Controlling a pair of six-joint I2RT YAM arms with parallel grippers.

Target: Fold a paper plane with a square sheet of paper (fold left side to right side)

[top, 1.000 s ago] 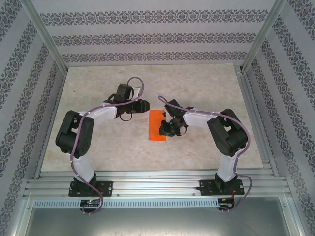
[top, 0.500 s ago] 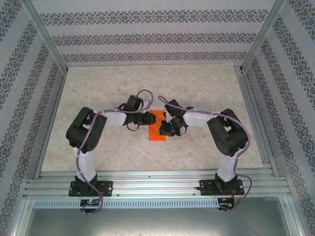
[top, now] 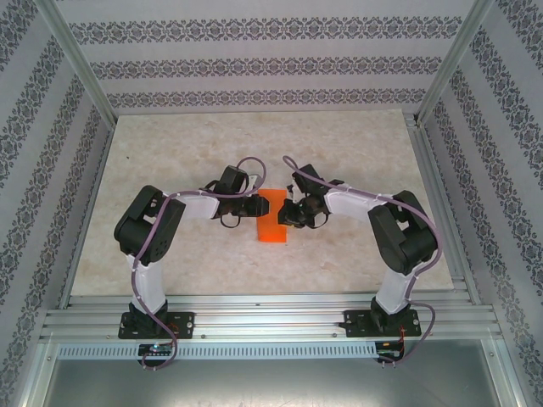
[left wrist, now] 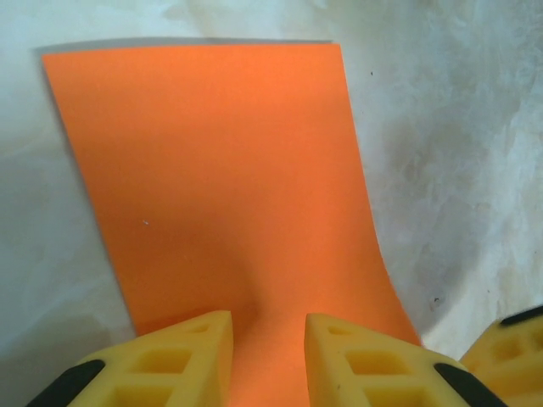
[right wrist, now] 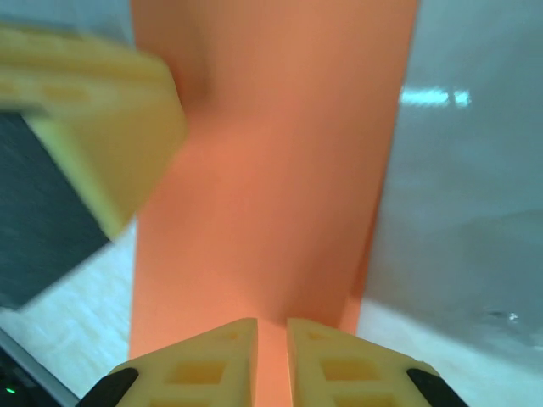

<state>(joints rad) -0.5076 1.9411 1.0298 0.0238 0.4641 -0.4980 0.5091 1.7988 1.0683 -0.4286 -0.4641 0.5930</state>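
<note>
The orange sheet of paper [top: 271,224] lies folded into a narrow upright rectangle at the table's middle. In the left wrist view the sheet of paper [left wrist: 212,170] lies flat, with a small dimple between the fingertips. My left gripper [top: 257,206] rests on its upper left edge, and there the left gripper [left wrist: 267,326] is open a little. My right gripper [top: 289,214] sits at the middle of the right edge. The right gripper [right wrist: 271,329] is nearly closed, a thin slit left, tips just above the paper [right wrist: 271,170]. A lower layer peeks out along the right side.
A yellow finger of the left gripper [right wrist: 110,127] appears blurred across the paper from the right one. Bare marble-patterned tabletop [top: 339,153] surrounds the sheet. Patterned walls and metal frame posts [top: 81,76] bound the workspace.
The left arm swung in and down from the upper left onto the paper's left edge. The right gripper slid up along the right edge from the lower part.
</note>
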